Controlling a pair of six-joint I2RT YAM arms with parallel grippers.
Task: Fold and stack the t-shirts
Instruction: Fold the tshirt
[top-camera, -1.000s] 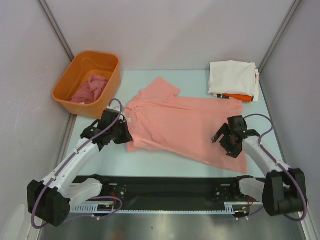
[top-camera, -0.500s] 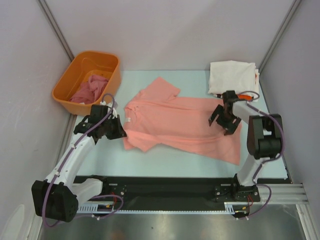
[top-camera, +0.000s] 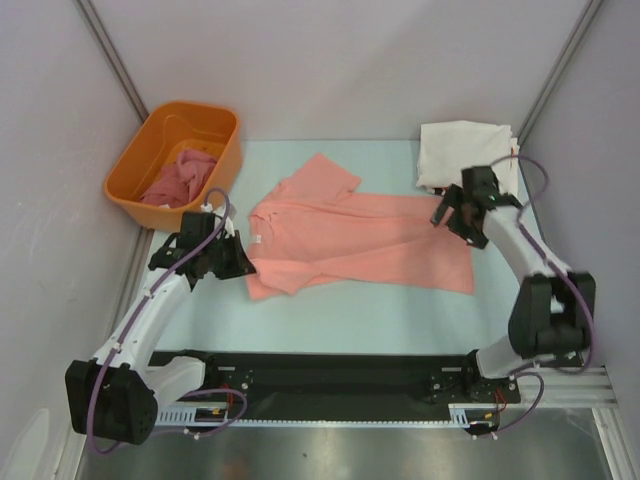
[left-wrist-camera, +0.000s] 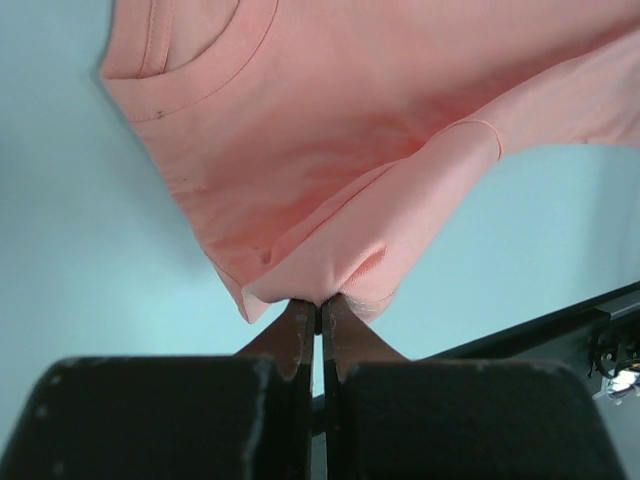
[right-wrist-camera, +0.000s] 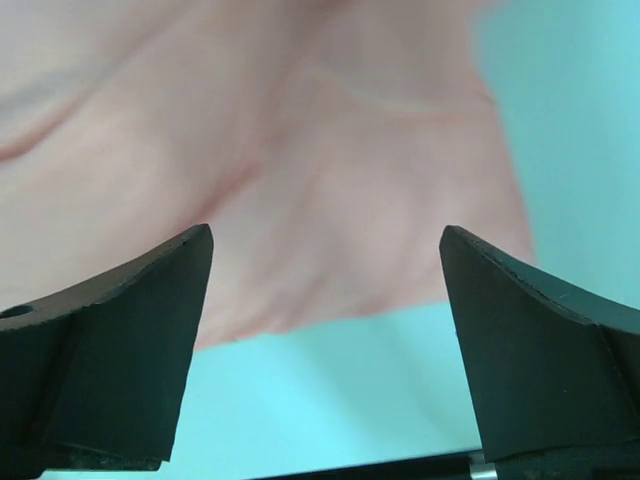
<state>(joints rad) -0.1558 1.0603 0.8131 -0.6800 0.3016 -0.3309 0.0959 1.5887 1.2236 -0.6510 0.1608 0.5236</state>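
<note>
Salmon shirt (top-camera: 350, 240) lies flat mid-tabletop (top-camera: 330, 320), its long axis running left to right, collar leftward and hem rightward. Left tool (top-camera: 238, 263) is pinched tight on the near left sleeve corner. The right tool (top-camera: 452, 222), jaws wide and holding nothing, hovers over the far hem corner.

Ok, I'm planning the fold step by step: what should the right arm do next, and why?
Probably lower the right gripper and close it on the salmon-pink t-shirt near its hem corner. Its jaws stand wide open over that cloth, holding nothing, while the left gripper is shut on the shirt's edge by a sleeve. A second grip would let both arms fold it.
</note>
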